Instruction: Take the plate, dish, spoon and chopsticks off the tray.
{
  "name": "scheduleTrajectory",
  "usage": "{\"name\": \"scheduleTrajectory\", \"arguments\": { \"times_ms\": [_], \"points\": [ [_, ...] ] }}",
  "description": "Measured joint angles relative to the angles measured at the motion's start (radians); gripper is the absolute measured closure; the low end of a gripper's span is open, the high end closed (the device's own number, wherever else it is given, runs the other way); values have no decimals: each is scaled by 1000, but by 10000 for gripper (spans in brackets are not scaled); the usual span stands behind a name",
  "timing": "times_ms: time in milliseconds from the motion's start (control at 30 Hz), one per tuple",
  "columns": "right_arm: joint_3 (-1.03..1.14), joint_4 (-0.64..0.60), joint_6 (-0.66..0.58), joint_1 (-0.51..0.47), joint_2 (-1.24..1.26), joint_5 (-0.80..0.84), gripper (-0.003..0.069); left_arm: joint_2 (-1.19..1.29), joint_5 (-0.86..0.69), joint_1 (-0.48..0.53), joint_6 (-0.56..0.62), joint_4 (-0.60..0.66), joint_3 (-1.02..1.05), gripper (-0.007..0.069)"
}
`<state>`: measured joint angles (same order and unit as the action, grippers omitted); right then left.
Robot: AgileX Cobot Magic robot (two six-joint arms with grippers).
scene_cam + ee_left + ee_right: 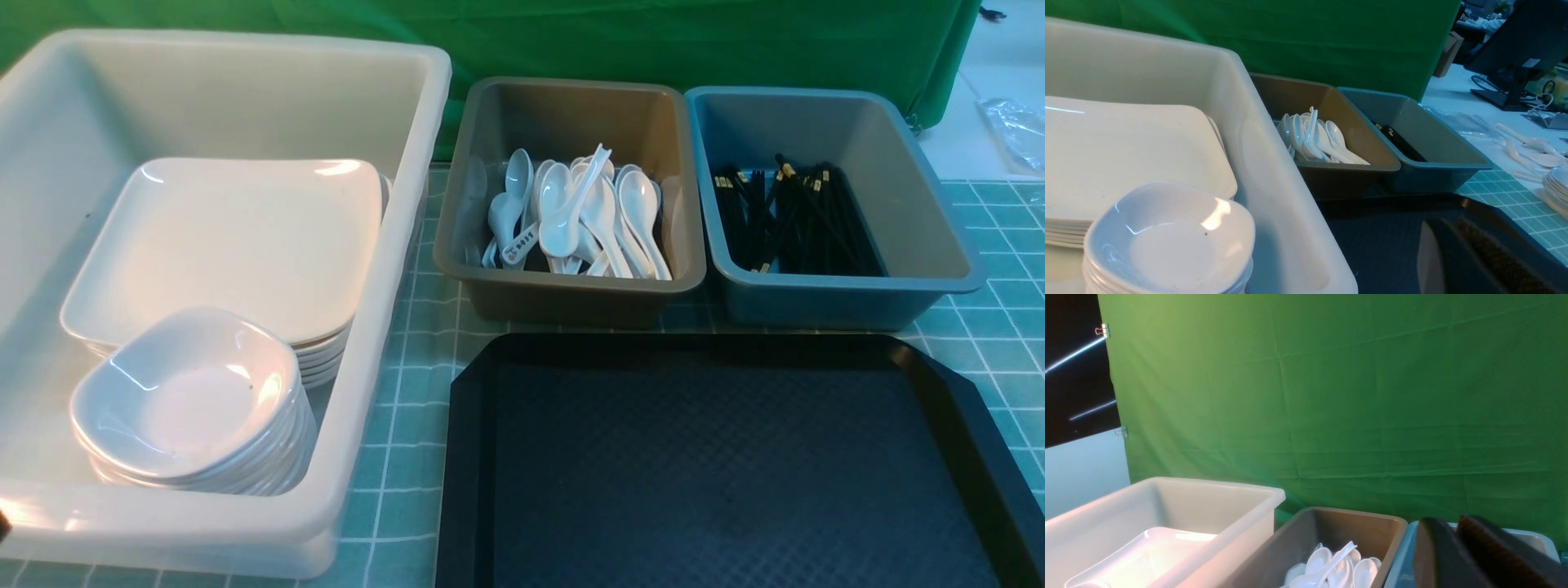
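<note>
We see the large black diamond-textured tray (pixel 735 465) bare, its near edge cut off. Our left gripper (pixel 1449 261) looks closed on nothing; our right gripper (pixel 1457 555) is cropped, its gap unclear.

Your tray (pixel 735 457) floor lies bare, so you can pass freely over it. On the far side, the brown tub (pixel 569 200) of spoons and blue tub (pixel 829 204) of chopsticks stand just beside each other. To its left, the tall white bin (pixel 392 269) wall blocks you.
</note>
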<state>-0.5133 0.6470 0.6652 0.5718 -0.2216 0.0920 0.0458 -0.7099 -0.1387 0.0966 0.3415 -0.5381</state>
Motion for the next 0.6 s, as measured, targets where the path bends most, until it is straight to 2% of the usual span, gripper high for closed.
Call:
{"name": "scheduleTrajectory", "arguments": {
  "times_ms": [300, 500, 600],
  "points": [
    [0, 0, 0, 0, 0, 0, 525, 0, 10, 0, 7, -15, 20, 613],
    [0, 0, 0, 0, 0, 0, 518, -11, 199, 12, 51, -69, 94, 612],
    [0, 0, 0, 0, 0, 0, 517, -43, 323, 80, 29, -130, 207, 612]
  ]
}}
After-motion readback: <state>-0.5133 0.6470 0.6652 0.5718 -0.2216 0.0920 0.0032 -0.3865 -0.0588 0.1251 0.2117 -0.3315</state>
